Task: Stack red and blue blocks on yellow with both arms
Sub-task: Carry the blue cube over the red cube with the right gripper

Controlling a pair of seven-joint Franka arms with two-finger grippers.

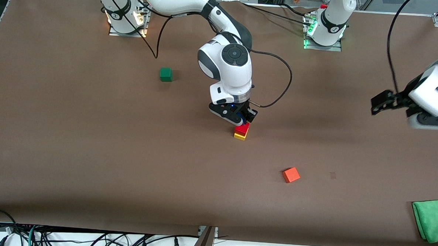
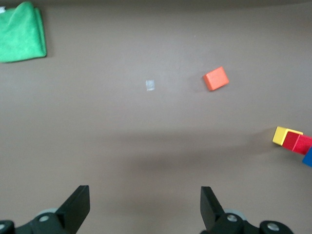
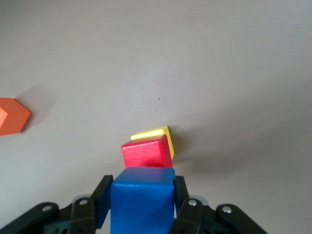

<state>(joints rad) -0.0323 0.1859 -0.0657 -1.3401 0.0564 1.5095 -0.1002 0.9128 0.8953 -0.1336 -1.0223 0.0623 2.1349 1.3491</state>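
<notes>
The red block (image 1: pixel 242 129) sits on the yellow cube (image 1: pixel 239 136) in the middle of the table; both also show in the right wrist view, red (image 3: pixel 146 153) on yellow (image 3: pixel 158 134). My right gripper (image 1: pixel 247 118) is shut on the blue block (image 3: pixel 142 202) and holds it just above the red block. In the front view the blue block is mostly hidden by the gripper. My left gripper (image 1: pixel 381 104) is open and empty, up in the air over the left arm's end of the table; in the left wrist view (image 2: pixel 145 207) its jaws stand wide apart.
An orange cube (image 1: pixel 291 175) lies nearer the front camera than the stack. A dark green cube (image 1: pixel 165 74) lies farther away, toward the right arm's end. A green cloth (image 1: pixel 433 220) lies at the left arm's end, near the front edge.
</notes>
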